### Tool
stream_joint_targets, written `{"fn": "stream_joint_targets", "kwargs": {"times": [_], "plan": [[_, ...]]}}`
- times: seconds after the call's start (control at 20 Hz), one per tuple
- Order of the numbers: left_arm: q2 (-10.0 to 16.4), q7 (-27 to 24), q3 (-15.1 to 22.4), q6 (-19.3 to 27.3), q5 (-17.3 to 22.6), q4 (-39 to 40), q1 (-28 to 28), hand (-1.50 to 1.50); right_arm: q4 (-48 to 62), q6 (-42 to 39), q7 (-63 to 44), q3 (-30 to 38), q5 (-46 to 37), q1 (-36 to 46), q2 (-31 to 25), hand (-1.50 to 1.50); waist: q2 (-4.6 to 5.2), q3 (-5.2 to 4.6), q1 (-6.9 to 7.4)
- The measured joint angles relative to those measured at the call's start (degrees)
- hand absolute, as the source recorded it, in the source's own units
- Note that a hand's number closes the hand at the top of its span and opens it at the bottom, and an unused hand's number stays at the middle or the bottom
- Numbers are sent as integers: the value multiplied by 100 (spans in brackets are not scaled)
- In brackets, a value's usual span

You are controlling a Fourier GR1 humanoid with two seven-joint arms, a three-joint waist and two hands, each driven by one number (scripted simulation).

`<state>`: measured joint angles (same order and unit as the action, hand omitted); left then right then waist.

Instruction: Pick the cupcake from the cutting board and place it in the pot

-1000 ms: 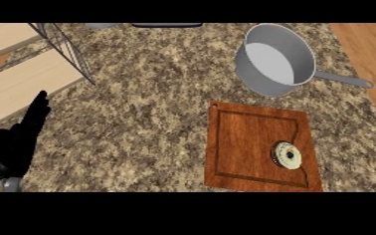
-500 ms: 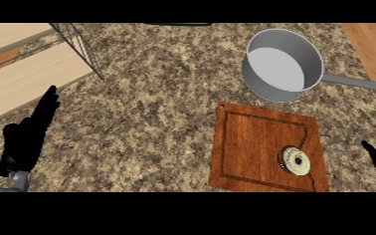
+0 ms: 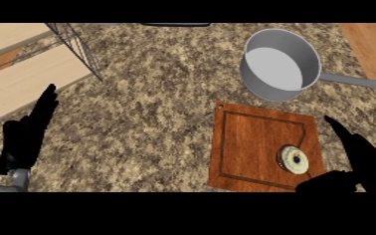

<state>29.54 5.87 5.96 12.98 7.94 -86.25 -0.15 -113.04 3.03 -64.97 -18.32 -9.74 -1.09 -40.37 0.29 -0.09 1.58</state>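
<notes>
A small cupcake [image 3: 295, 160] with pale frosting lies near the right front corner of the wooden cutting board [image 3: 249, 149]. The grey pot [image 3: 277, 64] stands behind the board, its handle pointing right. My right hand [image 3: 352, 154] rises from the lower right corner, open, fingers straight, just right of the cupcake and not touching it. My left hand [image 3: 28, 132] stays open at the left edge, fingers up, resting.
A wire rack [image 3: 77, 50] and a light wooden surface [image 3: 29, 69] sit at the back left. A dark object [image 3: 176, 24] lies at the far edge. The granite counter [image 3: 154, 109] spreads between the hands.
My right hand has come into view at the lower right and risen beside the board. The view has shifted slightly, and the left hand has barely moved.
</notes>
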Motion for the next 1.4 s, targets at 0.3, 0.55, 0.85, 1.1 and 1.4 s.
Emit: {"fn": "stream_joint_targets", "kwargs": {"times": [0.3,0.55,0.85,1.1,1.4], "plan": [[-36,-1,-103,-53,-51,60,11,0,579,-296,-138,-250,84,521,151,-150,-10,2,-45],[-130,-47,-122,-81,-117,32,103,0,1188,-463,-203,-444,-11,968,459,-150,-15,4,-56],[-254,-88,-167,-85,-248,119,68,0,1831,-579,-131,-515,-98,1241,813,-150,-20,5,-95],[-296,12,-210,-111,-297,-133,271,0,2194,-635,-59,-521,-254,1265,987,-150,-28,8,-107],[-344,55,-384,-229,-342,-112,216,0,2538,-679,72,-483,-530,1200,1241,-150,-31,7,-134]]}}
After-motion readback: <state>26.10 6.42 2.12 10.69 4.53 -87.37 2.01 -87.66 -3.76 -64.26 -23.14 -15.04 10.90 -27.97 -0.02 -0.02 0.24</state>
